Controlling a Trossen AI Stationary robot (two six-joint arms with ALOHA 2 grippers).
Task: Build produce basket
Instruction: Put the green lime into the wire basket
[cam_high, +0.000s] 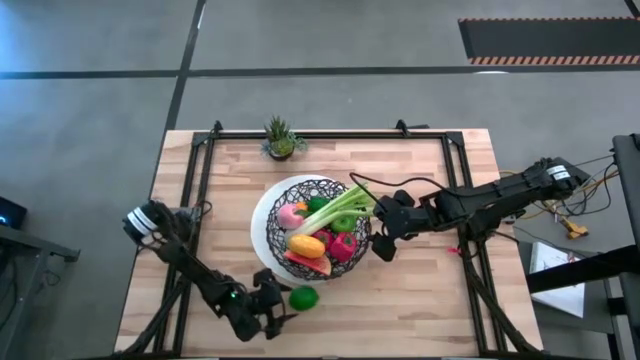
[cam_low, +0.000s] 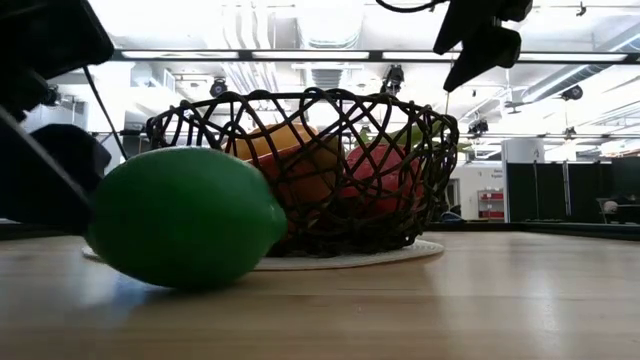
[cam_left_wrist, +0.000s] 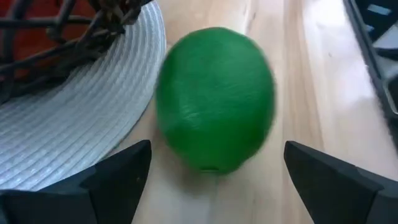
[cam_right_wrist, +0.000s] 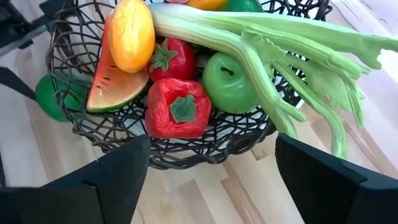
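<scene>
The black wire basket (cam_high: 315, 228) stands on its round white plate base (cam_left_wrist: 74, 118) at mid-table and holds a celery stalk (cam_right_wrist: 267, 43), a green apple (cam_right_wrist: 229, 82), red pieces, an orange piece and a watermelon slice (cam_right_wrist: 112, 81). A green lime (cam_high: 303, 297) lies on the wood just near of the basket; it also shows in the left wrist view (cam_left_wrist: 214, 99). My left gripper (cam_left_wrist: 214, 186) is open, low at the near edge, its fingers on either side of the lime's near end without touching. My right gripper (cam_right_wrist: 208, 180) is open and empty, above the basket's right rim.
A small spiky potted plant (cam_high: 280, 140) stands at the far edge, behind the basket. A black frame (cam_high: 200, 180) runs along the table's far, left and right sides. Bare wood lies to the right of the lime along the near edge.
</scene>
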